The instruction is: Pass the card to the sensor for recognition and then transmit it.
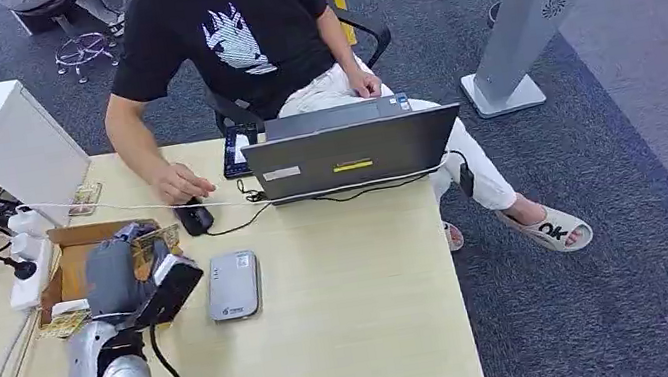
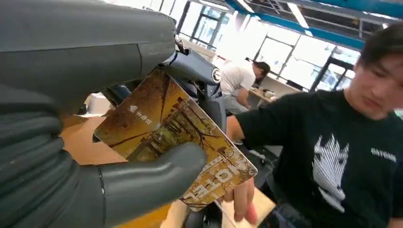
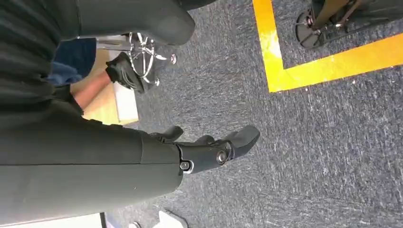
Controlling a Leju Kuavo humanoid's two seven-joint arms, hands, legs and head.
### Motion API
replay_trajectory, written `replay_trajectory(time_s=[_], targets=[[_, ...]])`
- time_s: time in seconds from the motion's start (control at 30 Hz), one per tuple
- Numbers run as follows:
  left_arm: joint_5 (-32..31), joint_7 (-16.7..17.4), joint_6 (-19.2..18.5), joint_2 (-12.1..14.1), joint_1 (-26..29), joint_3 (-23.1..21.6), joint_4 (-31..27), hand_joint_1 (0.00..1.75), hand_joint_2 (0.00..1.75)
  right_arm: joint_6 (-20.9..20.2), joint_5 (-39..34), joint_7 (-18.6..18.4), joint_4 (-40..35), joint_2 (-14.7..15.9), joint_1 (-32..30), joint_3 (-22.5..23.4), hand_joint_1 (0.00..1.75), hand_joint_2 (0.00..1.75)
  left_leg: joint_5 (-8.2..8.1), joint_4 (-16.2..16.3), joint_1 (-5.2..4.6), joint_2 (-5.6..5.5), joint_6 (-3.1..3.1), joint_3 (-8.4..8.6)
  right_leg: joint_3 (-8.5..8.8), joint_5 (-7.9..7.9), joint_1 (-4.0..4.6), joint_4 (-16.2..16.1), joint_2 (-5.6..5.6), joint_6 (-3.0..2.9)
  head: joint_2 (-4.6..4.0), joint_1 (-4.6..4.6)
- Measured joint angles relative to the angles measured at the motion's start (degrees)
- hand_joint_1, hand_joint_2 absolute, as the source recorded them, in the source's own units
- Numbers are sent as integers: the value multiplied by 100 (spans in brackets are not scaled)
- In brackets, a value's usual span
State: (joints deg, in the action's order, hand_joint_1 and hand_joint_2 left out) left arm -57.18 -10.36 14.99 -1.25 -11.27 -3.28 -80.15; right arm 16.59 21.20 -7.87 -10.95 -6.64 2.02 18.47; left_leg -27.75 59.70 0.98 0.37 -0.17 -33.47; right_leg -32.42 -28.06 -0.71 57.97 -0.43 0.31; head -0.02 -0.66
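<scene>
1. My left hand (image 2: 71, 156) has its thumb and fingers (image 2: 157, 173) clamped on the card (image 2: 176, 137), its long axis running out past the fingers toward the seated person (image 1: 229, 33).
2. From the head view, that left hand hovers over the open cardboard box, left of the grey sensor (image 1: 232, 286).
3. My right hand (image 3: 142, 156) hangs over carpet, fingers (image 3: 228, 147) partly curled, holding nothing.
4. A laptop (image 1: 349, 151) sits beyond the sensor.

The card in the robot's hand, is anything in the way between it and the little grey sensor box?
Nothing visible. The left hand holds the card above the cardboard box, with only the box's edge and a strip of table below the way to the grey sensor.
</scene>
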Motion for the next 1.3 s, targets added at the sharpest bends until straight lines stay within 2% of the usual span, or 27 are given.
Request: replay_trajectory(time_s=[0.13, 0.3, 0.37, 0.67, 0.7, 0.8, 0.9, 1.3], targets=[[-91, 34, -72, -7, 0, -209, 0, 175, 175, -26, 17, 0, 0, 0, 0, 13, 0, 175, 0, 1, 0, 0, 0, 0, 0, 0, 0, 0, 0, 0, 0, 2], [-201, 361, -665, 50, -11, -441, 79, 175, 175, -39, 44, -2, 0, 0, 0, 35, 0, 175, 0, 0, 1, 0, 0, 0, -2, 0, 0, 0, 1, 0, 0, 0], [-275, 439, -758, 100, -40, -531, 236, 175, 175, -44, 63, -2, 0, 0, 0, 68, 0, 175, 0, 0, 1, 0, 0, 0, -2, 0, 0, 0, 1, 0, 0, 2], [-701, 679, -695, 160, -121, -693, 824, 175, 175, -59, 197, -57, 0, 0, 0, 125, 0, 175, 0, 0, 0, 1, 0, 0, -2, 0, 0, 0, 2, 0, 0, 0], [-811, 759, -695, 160, -132, -721, 877, 175, 175, -63, 219, -57, 0, 0, -1, 129, 0, 175, 0, 0, 0, 1, 0, 0, -2, 0, 0, 0, 2, 0, 0, 0], [-1535, 1275, -658, 201, -241, -879, 1154, 175, 175, -63, 241, -77, 0, -9, 2, 151, 0, 175, 0, 0, 0, 0, 0, -1, -2, 0, 0, 0, 1, 0, 0, 0], [-1855, 1510, -540, 236, -333, -959, 1442, 175, 175, -59, 280, -125, 0, -24, -2, 160, 0, 175, 0, 0, 0, 0, 0, 0, -2, 0, 0, 0, 1, 0, 0, 0], [-1910, 1556, -465, 291, -473, -1058, 1893, 175, 175, -59, 295, -133, 0, -44, -2, 164, 0, 175, 0, 0, 0, -1, 0, -1, -1, 0, 0, 0, 0, 1, 0, 0]])
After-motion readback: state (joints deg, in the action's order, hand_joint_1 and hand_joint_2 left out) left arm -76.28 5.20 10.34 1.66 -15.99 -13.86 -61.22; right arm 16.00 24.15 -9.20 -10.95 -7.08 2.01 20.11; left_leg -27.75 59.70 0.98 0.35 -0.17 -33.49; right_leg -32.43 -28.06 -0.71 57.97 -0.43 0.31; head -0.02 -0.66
